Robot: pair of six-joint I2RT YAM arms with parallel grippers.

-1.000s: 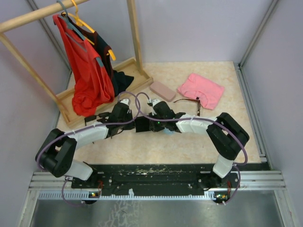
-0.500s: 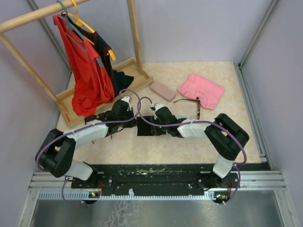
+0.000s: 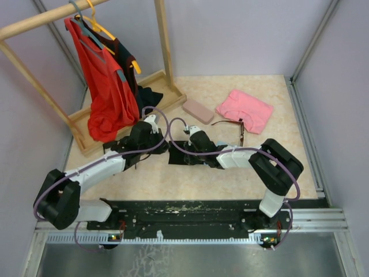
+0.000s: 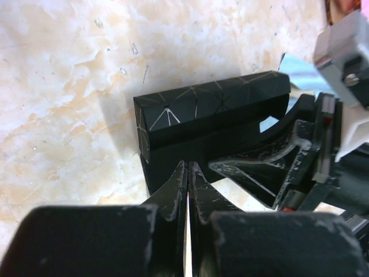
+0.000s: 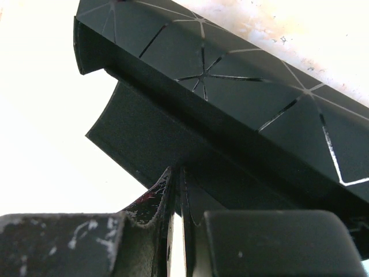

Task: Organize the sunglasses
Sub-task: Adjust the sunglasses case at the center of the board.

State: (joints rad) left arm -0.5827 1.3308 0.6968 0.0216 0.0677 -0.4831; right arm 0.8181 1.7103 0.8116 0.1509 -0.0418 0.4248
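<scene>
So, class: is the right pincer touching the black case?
Touching. In the right wrist view, the right pincer is pinched shut on the edge of the black case, on its thin flap.

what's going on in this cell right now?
Both arms are working on the black case in the middle of the table. The left gripper is shut, empty, above it and the right gripper is shut on its thin flap, apparently opening or closing it. The reddish-brown glasses lie loose on the table beside the pink cloth, and the pink case sits untouched. A black pair is partly visible under the left arm.
</scene>
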